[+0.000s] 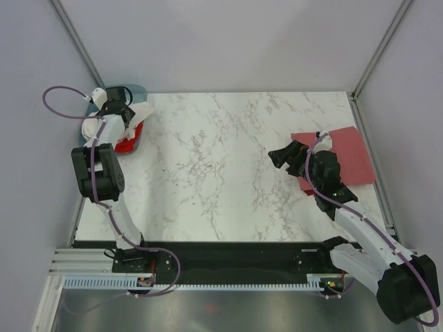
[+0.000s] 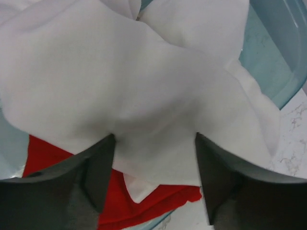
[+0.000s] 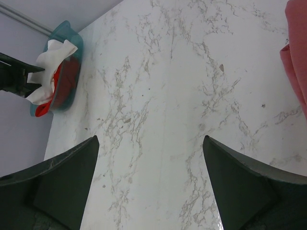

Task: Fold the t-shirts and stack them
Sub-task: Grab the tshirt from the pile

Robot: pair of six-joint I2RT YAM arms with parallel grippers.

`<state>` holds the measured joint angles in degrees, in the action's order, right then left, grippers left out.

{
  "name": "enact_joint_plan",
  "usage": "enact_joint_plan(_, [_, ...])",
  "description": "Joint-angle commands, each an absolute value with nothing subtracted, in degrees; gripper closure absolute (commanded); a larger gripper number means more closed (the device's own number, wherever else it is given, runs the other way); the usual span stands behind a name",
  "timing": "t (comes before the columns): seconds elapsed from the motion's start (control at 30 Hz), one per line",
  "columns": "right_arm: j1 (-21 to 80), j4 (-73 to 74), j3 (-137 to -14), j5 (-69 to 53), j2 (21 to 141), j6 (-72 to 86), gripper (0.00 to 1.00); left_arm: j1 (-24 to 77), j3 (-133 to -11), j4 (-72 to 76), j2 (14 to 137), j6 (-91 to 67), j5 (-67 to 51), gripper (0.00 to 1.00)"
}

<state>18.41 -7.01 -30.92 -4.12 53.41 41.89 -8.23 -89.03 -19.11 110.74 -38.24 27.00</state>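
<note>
Between the spread left fingers [image 2: 98, 177] lies the bunched white t-shirt [image 2: 144, 96].

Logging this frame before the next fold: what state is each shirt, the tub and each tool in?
white t-shirt: crumpled, on top in the tub.
bright red t-shirt: bunched under the white one.
brick-red t-shirt: folded, lying flat on the table.
teal tub: upright, holding two shirts.
left tool: open, astride the white cloth.
right tool: open, empty, above the table.

Right gripper [image 3: 149, 143] gapes above the table [image 3: 163, 86]. The far-left tub [image 3: 73, 42] holds a white shirt [image 3: 53, 56] and a red shirt [image 3: 57, 80]. A brick-red shirt [image 3: 297, 62] lies at right.
</note>
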Motion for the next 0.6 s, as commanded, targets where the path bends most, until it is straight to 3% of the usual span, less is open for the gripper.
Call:
enact_joint_plan(0.0, [18.37, -10.11, -30.41, -5.54, 52.21, 42.37, 0.02, -9.75, -94.39, -20.13, 116.44, -37.96, 22.77, 0.38])
enact_joint_plan(0.07, [18.28, -10.11, -30.41, -5.36, 52.38, 42.28, 0.02, -9.84, -96.24, -20.13, 118.91, -38.93, 21.10, 0.62])
enact_joint_plan(0.1, [18.28, -10.19, -30.41, -5.45, 52.73, 42.36, 0.02, -9.67, -96.59, -20.04, 119.09, -39.02, 20.92, 0.91])
enact_joint_plan(0.13, [18.37, -10.28, -30.67, -5.97, 52.91, 42.45, 0.02, -9.32, -96.24, -20.13, 118.57, -40.07, 21.27, 0.98])
enact_joint_plan(0.4, [18.28, -10.11, -31.73, -7.64, 54.75, 42.36, 0.02, -3.35, -91.06, -19.33, 105.92, -41.93, 27.33, 0.98])
enact_joint_plan(0.57, [18.28, -10.99, -31.73, -9.14, 56.24, 42.72, 0.02, -1.32, -86.40, -19.34, 95.99, -44.64, 22.25, 0.98])
